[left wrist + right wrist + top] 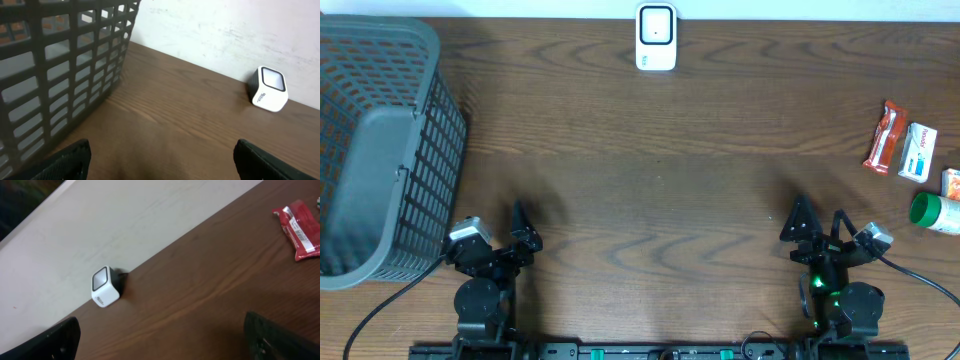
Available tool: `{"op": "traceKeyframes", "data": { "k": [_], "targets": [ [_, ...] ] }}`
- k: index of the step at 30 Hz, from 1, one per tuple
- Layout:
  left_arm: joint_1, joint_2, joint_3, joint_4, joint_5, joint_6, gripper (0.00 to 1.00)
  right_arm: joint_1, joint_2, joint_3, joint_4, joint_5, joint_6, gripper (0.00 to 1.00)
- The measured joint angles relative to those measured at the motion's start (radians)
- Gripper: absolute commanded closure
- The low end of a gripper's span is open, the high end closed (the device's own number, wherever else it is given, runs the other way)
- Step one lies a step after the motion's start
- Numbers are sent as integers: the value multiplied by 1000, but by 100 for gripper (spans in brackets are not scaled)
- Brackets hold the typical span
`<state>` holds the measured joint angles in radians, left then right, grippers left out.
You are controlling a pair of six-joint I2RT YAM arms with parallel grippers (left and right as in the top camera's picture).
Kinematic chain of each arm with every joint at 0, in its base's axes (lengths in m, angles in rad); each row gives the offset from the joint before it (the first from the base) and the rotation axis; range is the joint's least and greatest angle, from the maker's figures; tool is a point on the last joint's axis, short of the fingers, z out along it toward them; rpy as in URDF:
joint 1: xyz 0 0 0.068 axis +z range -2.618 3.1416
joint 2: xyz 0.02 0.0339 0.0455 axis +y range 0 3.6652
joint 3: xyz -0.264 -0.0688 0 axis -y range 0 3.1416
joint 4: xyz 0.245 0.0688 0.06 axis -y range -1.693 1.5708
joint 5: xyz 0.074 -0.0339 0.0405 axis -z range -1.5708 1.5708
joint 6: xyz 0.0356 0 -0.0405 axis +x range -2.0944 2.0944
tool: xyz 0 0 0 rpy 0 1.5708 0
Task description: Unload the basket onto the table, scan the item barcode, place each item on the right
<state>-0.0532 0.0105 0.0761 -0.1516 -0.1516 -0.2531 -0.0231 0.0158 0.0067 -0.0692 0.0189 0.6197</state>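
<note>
The items lie at the table's right edge: a red snack packet (pixel 886 136), a white box (pixel 918 152) and a green-capped white bottle (pixel 935 213). In the right wrist view the red packet (pixel 301 229) shows a barcode facing up. The white scanner (pixel 656 37) stands at the middle of the far edge, its window seen from both wrists (pixel 269 88) (pixel 105 286). My left gripper (pixel 505 228) (pixel 162 160) and right gripper (pixel 820 222) (pixel 162 337) sit near the front edge, both open with only bare wood between the fingers.
A tall grey mesh basket (pixel 380 150) (pixel 60 65) fills the left side, close to my left arm. Another small packet (pixel 951 182) lies partly cut off at the right edge. A pale wall runs behind the table's far edge.
</note>
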Motion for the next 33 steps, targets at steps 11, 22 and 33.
{"op": "traceKeyframes", "data": {
  "k": [11, 22, 33],
  "targets": [
    [0, 0, -1, 2, 23, 19, 9, 0, 0, 0, 0, 0, 0, 1],
    [0, 0, -1, 2, 23, 19, 9, 0, 0, 0, 0, 0, 0, 1],
    [0, 0, -1, 2, 23, 19, 8, 0, 0, 0, 0, 0, 0, 1]
  ]
}}
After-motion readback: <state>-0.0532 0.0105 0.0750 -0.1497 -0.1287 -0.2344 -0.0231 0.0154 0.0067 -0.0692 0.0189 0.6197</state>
